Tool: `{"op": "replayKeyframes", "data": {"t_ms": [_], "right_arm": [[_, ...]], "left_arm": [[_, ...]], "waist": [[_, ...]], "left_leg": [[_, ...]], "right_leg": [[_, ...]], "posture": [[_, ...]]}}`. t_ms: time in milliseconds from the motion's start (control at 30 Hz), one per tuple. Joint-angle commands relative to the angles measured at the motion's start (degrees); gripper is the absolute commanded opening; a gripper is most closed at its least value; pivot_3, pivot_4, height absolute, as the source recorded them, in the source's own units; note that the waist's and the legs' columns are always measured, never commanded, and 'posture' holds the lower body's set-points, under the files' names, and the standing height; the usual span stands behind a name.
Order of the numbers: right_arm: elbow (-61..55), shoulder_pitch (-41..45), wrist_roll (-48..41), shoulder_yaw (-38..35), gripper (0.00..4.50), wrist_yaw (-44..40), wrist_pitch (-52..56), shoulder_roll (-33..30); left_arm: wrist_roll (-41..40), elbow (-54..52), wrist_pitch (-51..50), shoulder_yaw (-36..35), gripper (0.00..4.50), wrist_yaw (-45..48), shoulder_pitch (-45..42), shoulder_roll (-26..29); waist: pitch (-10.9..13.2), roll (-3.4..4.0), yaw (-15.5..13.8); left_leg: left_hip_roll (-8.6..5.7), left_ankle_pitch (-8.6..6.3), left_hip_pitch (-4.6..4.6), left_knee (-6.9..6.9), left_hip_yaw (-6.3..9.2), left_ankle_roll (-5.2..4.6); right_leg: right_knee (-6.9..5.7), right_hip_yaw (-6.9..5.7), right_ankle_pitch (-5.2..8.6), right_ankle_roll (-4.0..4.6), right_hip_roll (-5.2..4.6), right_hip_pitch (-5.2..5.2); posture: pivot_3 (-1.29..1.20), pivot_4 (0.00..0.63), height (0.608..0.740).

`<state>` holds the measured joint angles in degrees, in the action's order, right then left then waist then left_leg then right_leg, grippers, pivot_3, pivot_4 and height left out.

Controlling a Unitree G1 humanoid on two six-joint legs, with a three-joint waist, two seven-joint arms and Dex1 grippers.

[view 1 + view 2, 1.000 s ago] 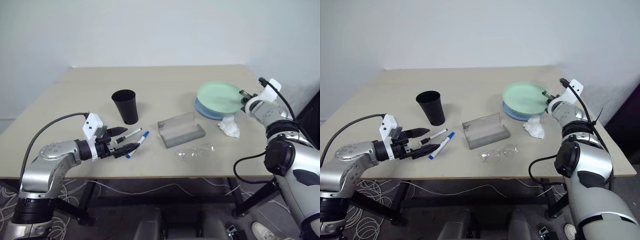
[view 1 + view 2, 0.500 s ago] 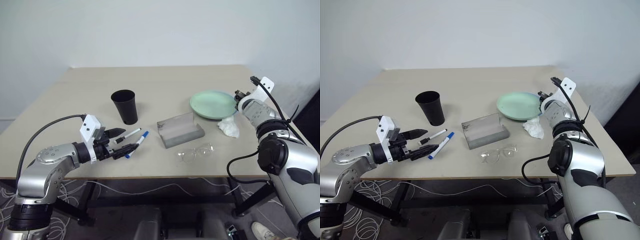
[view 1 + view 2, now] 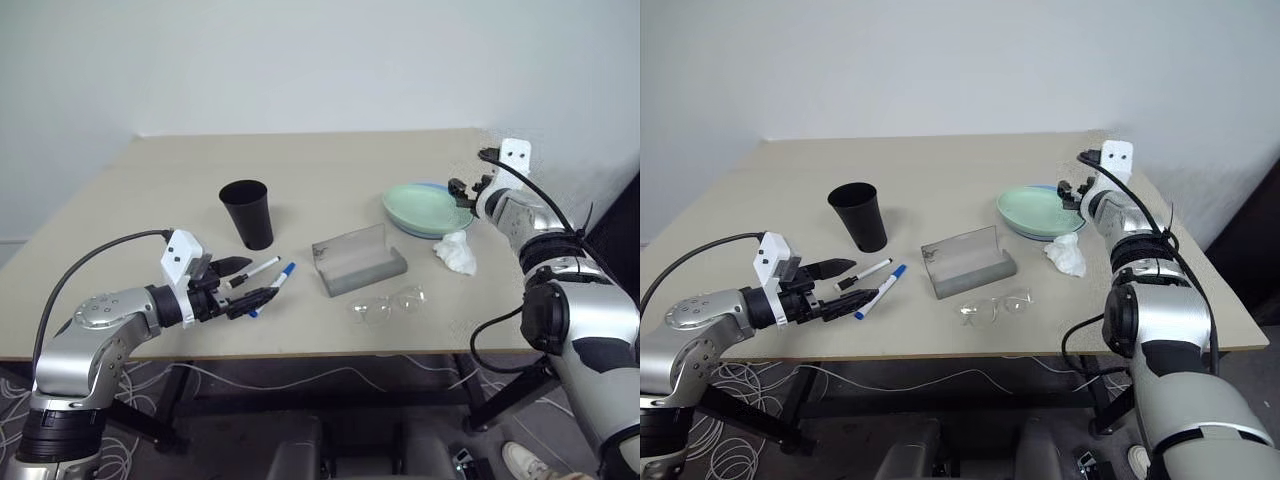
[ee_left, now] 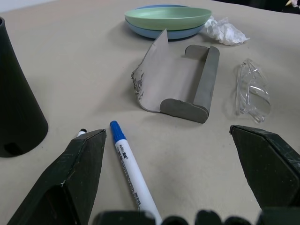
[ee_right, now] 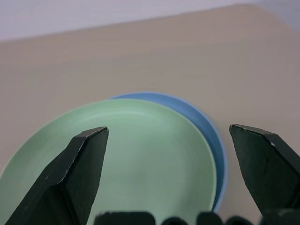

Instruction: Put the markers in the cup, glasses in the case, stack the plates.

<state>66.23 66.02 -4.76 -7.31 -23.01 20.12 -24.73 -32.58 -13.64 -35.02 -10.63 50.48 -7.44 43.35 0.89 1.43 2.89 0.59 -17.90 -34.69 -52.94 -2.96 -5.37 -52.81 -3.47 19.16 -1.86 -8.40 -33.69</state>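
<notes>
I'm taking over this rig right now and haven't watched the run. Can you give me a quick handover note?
Left gripper: open, hovering over the blue-capped marker, holding nothing.
Right gripper: open, at the plates, holding nothing.
Done: mint green plate sits on the light blue plate.
Left: both markers, the black-capped marker too, lie on the table by the cup. Glasses lie in front of the open case.
</notes>
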Motion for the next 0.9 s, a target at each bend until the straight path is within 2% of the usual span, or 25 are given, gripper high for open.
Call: {"op": "replayKeyframes", "data": {"t_ms": [33, 267, 467, 633, 900], "right_arm": [[-9.84, -3.11, 1.44, 4.48, 4.48, -9.14, 6.51, -2.32], [-30.52, -13.25, 0.96, 9.11, 4.48, -17.22, 19.79, -6.00], [-39.42, -18.23, 0.37, 9.26, 4.48, -18.23, 25.67, -7.53], [-40.83, -21.58, 1.28, 9.80, 4.48, -17.44, 26.72, -7.80], [-36.75, -22.45, 1.69, 9.36, 4.48, -14.36, 22.22, -6.62]], "left_arm": [[-1.01, -1.29, 0.20, -1.20, 4.50, 0.11, -1.54, 0.17], [-1.18, -1.72, -0.11, -1.46, 4.50, 0.20, -1.25, 0.17], [-1.34, -2.15, -0.34, -1.83, 4.50, 0.00, -0.67, 0.14], [-1.33, -2.27, -0.36, -1.88, 4.50, -0.13, -0.50, 0.08], [-1.27, -2.22, -0.35, -1.80, 4.50, -0.08, -0.64, 0.21]], "waist": [[0.00, 0.00, -0.17], [0.00, 0.00, -0.18], [0.00, 0.00, -0.18], [0.00, -0.02, -0.26], [0.00, -0.03, -0.23]], "left_leg": [[-0.01, 0.00, 0.01, 0.01, 0.01, 0.00], [0.00, -0.01, 0.06, 0.02, -0.02, 0.02], [0.02, -0.12, 0.08, 0.01, 0.00, 0.21], [-0.01, -0.14, 0.07, 0.00, 0.01, 0.24], [-0.01, -0.14, 0.06, -0.01, 0.00, 0.24]], "right_leg": [[0.03, 0.01, 0.00, 0.00, 0.02, 0.03], [0.04, 0.10, 0.01, -0.01, 0.04, 0.03], [0.07, 0.08, 0.01, -0.01, 0.00, 0.05], [0.11, 0.04, 0.02, -0.01, -0.07, 0.07], [0.10, 0.03, 0.02, -0.02, -0.11, 0.06]], "posture": [[0.00, 0.000, 0.629], [0.00, 0.000, 0.629], [0.00, 0.000, 0.629], [0.00, 0.000, 0.629], [0.00, 0.000, 0.629]]}}
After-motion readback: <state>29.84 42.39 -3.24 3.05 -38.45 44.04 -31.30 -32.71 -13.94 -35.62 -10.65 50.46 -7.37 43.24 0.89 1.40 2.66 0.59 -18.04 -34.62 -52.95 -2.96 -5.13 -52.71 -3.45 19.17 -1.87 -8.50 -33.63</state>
